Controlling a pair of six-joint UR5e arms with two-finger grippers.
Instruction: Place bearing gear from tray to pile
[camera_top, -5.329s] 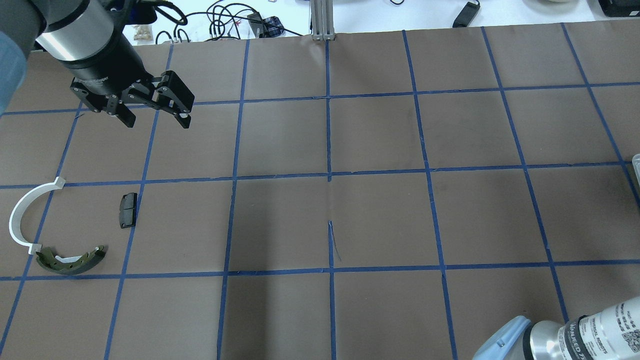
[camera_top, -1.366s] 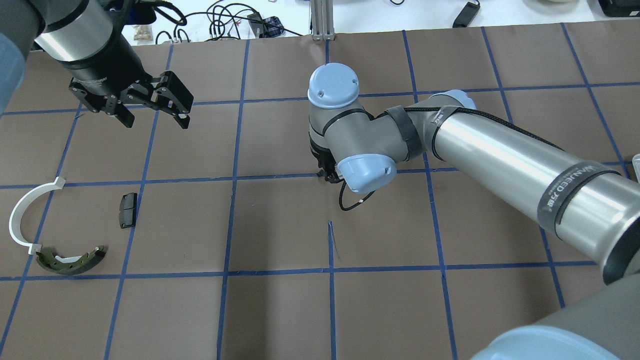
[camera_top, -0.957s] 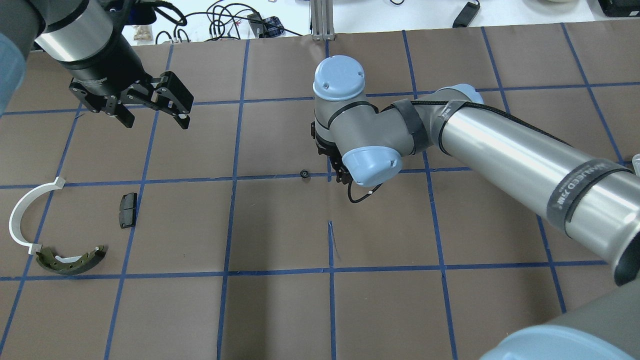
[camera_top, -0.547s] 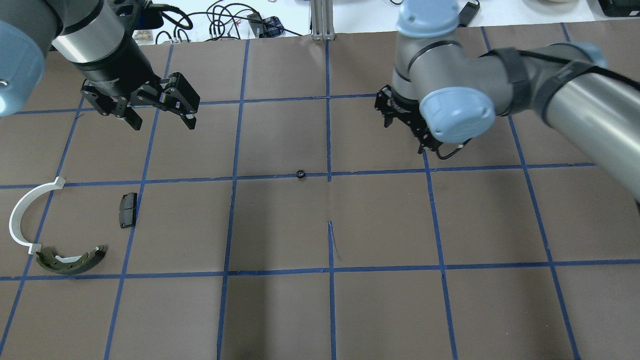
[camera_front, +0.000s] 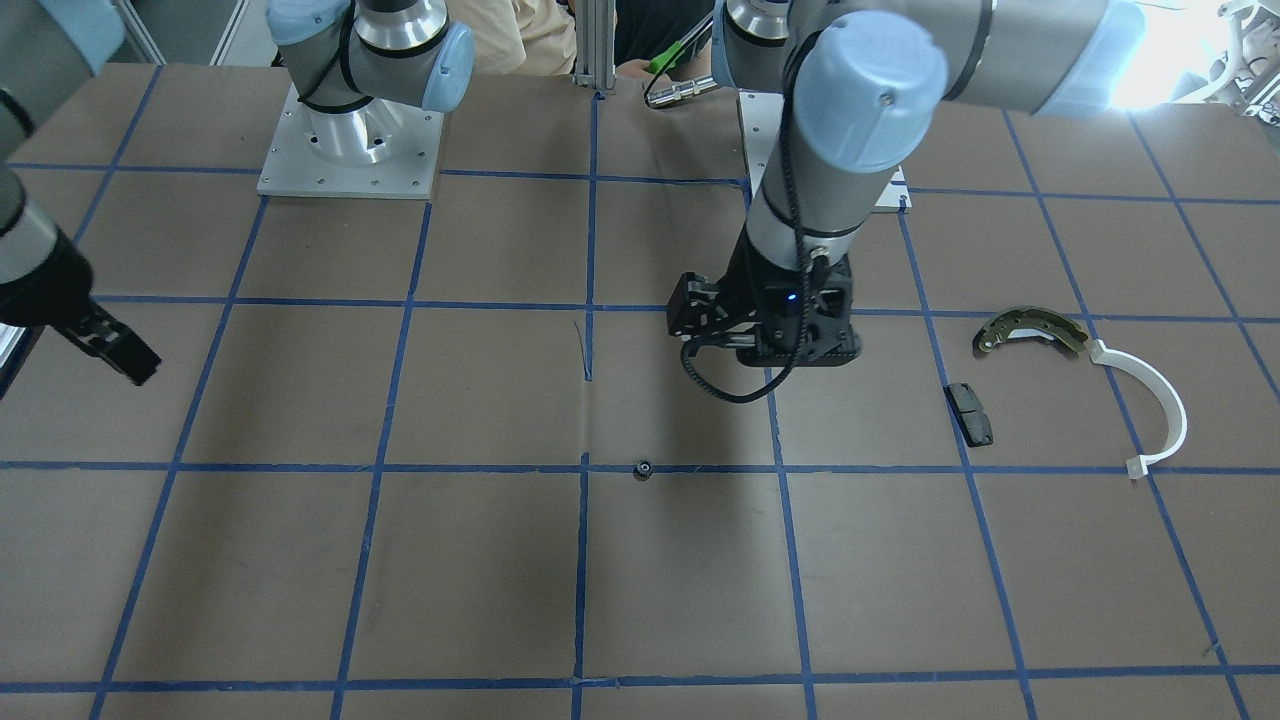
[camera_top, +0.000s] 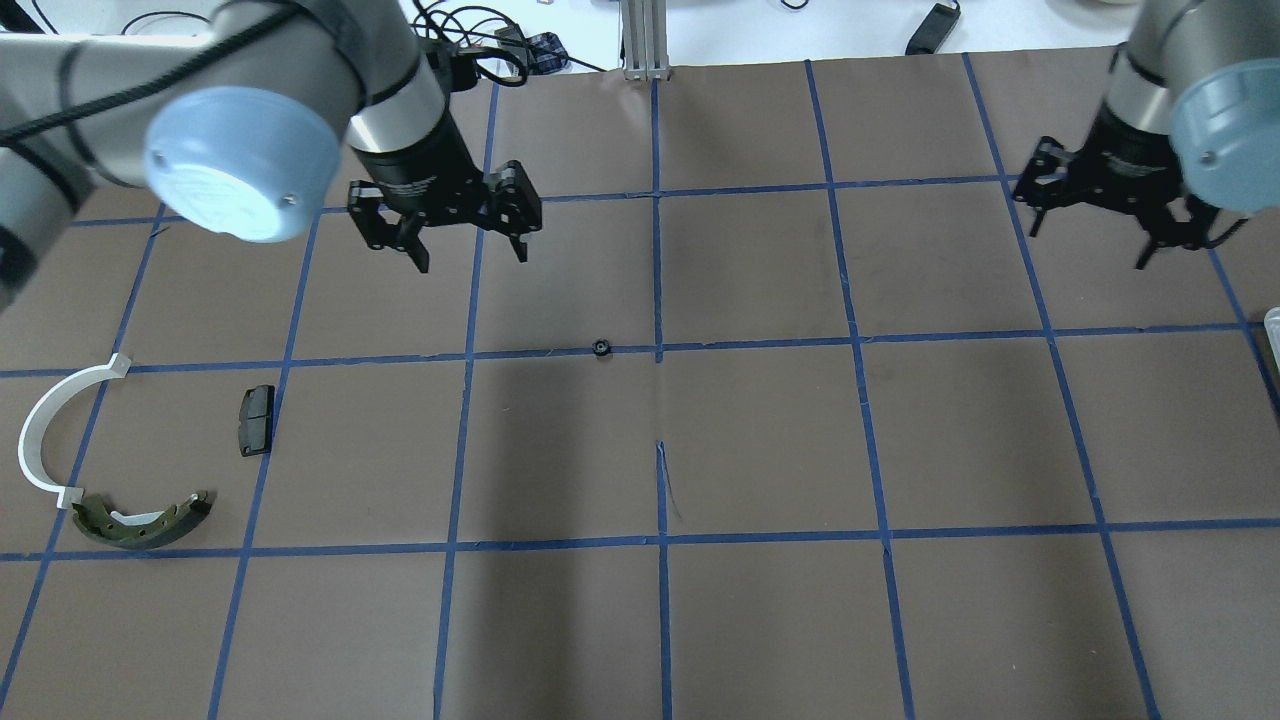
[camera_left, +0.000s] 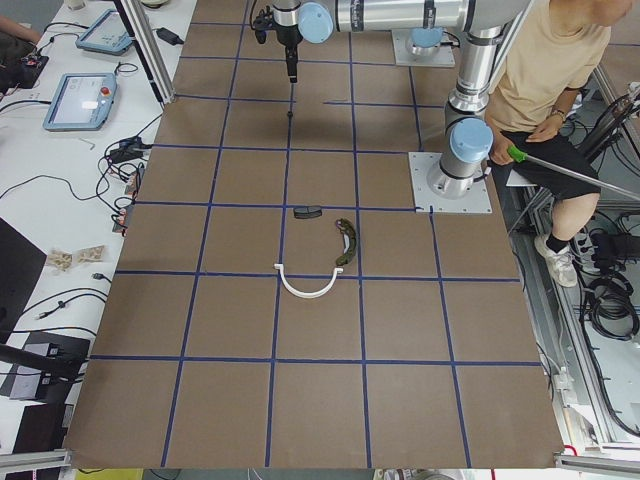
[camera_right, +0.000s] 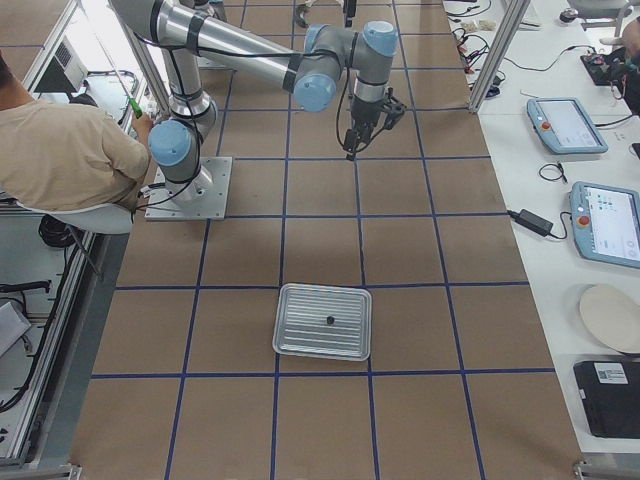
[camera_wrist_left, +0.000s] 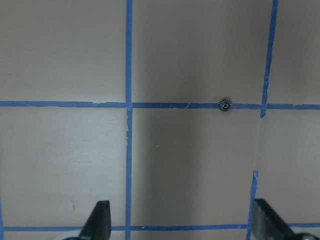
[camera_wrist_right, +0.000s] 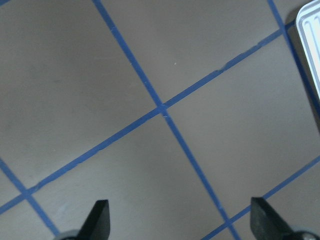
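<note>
bearing gear (camera_top: 600, 347) is lying on the surface (camera_top: 760, 440); left gripper (camera_top: 472, 259) and right gripper (camera_top: 1087, 245) are hovering, jaws wide.

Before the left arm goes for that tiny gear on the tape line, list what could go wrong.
1. The bearing gear is tiny and round. The wide-open left tool hangs off to one side of it, so a finger could nudge it and send it rolling.
2. It lies mid-table, far from the pile, so a weak pinch might drop it on the way.
</note>
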